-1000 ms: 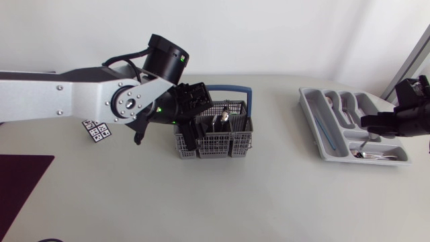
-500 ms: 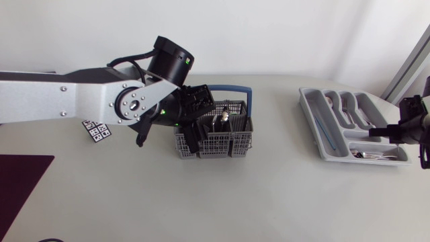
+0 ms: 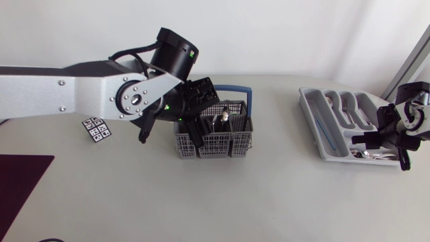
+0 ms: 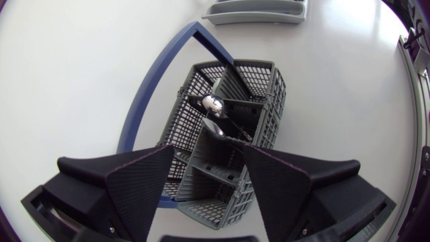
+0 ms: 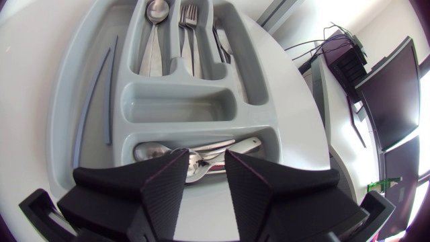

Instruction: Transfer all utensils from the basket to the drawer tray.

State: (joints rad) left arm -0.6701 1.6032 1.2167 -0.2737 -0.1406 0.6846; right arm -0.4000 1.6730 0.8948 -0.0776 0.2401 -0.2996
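The left gripper [image 4: 209, 188] hangs over the near end of the basket [image 4: 262, 77], its fingers spread wide and flanking the end compartments; whether they touch the mesh cannot be told. The basket's long axis runs straight away from this gripper. In the middle compartments two spoons [image 4: 213, 104] stand nearly upright, bowls up, leaning slightly. The blue handle [image 4: 158, 81] lies tipped to one side, off the basket's rim. In the head view the basket sits mid-surface, its long side across the view, with bare surface [image 3: 282, 188] all around and a wide open stretch between it and the tray [image 3: 316, 128].

The tray lies near the surface's right edge. The right gripper [image 5: 205, 168] hovers over the tray's nearest cross compartment, fingers a narrow gap apart and holding nothing. Below it spoons [image 5: 151, 149] lie crosswise. Beyond, the long slots point away from the gripper, holding more spoons and forks [image 5: 189, 20] lengthwise; a blue stick [image 5: 104, 87] lies in the side slot.
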